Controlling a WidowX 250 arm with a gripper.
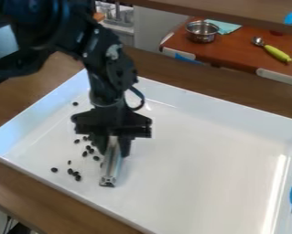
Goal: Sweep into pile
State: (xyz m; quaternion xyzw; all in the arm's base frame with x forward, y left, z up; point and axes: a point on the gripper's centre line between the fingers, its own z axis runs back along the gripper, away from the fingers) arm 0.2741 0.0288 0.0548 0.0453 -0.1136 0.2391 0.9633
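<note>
**Black two-finger tool point(114, 142) pinches silvery, metal-looking bar point(111, 164)**

Beside it, small dark bean-like pieces point(78, 178) lie scattered in the glossy white tray point(203, 183). Start beyond the stragglers, bar low, and sweep slowly inward so none roll past.

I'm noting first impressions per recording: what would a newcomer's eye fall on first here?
Probably the black claw gripping a silvery tool, just left of the picture's centre. Next, the small dark pieces scattered on the large white tray, mostly left of the tool.
</note>
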